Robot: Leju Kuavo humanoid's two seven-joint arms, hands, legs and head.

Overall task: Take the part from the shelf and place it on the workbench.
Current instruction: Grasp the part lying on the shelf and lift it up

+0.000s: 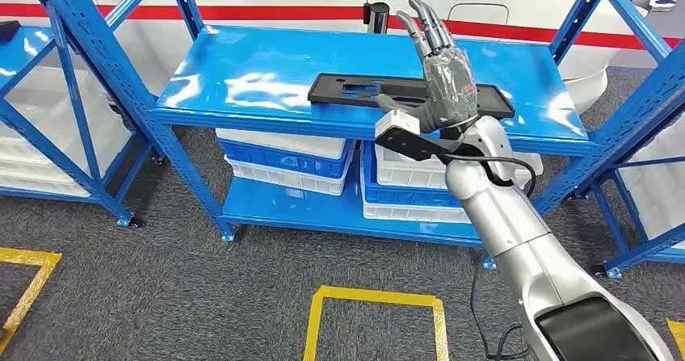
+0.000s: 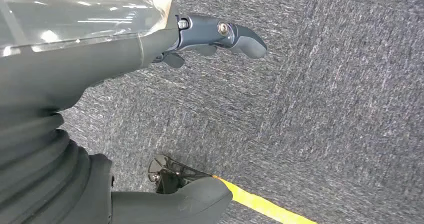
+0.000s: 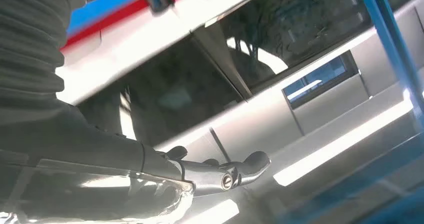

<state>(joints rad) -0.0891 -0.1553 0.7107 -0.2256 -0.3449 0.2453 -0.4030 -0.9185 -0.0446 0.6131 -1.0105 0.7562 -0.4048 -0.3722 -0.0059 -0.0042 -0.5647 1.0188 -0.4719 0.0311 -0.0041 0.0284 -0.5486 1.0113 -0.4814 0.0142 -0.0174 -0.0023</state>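
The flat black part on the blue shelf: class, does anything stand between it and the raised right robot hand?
Nothing visible does. The black part lies alone on the blue shelf, and the right robot hand hovers open above its right portion, fingers pointing up, with no object between them.

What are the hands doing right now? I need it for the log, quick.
Right hand: open, fingers raised and spread above the black part on the shelf, holding nothing.
Left hand: hangs over the floor, holding nothing; it is open.
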